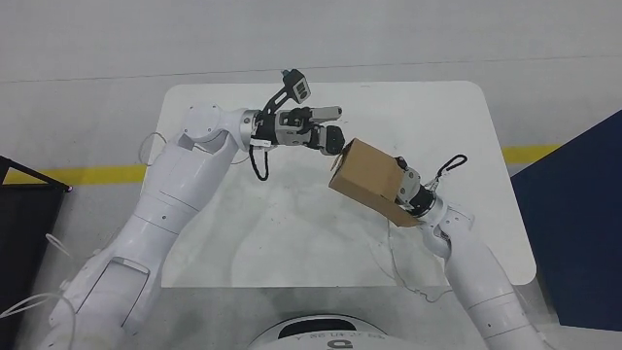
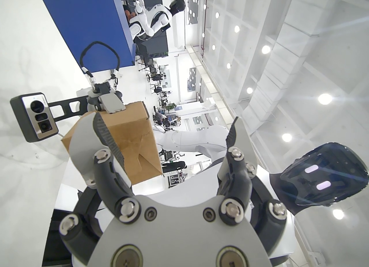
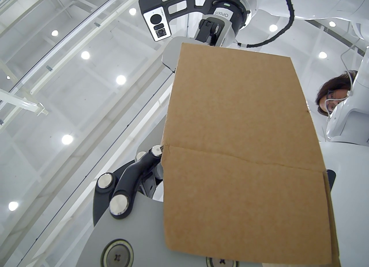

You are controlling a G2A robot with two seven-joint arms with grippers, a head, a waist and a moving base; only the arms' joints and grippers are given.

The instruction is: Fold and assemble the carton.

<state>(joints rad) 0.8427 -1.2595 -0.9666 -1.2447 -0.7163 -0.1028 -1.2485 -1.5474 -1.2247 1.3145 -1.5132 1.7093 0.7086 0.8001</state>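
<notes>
Starting on the left: the left gripper (image 1: 333,140) is seen over the far middle of the table (image 1: 243,243), pointed sideways, with its fingers (image 2: 83,147) spread wide and nothing caught between them. One finger is parked right at a corner of the carton (image 1: 367,180), but whether it's actually touching can't be made out tbh. The carton, plain brown and already squared up into a box shape, is held up off the table right of centre and tilted, with one end angled toward the left gripper and folded flap seams visible on that end. Further right, the right gripper (image 1: 408,191) is clamped onto the carton's far side, so the whole box is carried by that hand alone.
</notes>
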